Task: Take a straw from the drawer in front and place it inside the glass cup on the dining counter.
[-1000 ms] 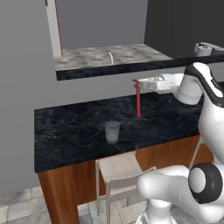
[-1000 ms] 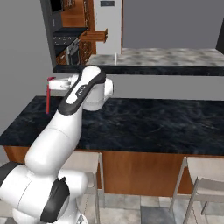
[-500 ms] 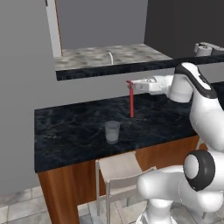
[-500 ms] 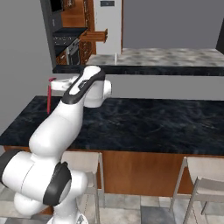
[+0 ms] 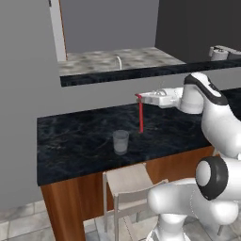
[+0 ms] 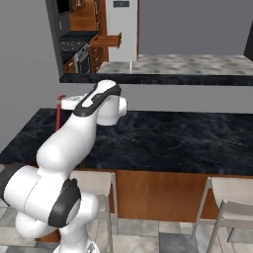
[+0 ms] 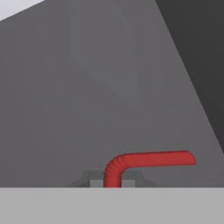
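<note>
One red straw [image 5: 140,115] hangs upright from the jaws [image 5: 139,97] in the left base view, clamped near its bent top, its lower end just above the bench [image 5: 70,141]. The glass cup [image 5: 120,141] stands below the jaws and off to one side, apart from the straw. Seen from the right base view, the straw [image 6: 58,114] hangs ahead of the white arm. Through the hand view, the straw's bent tip [image 7: 148,159] juts sideways between the fingertips. A good placement probably means keeping it vertical, centring it over the cup, then lowering.
</note>
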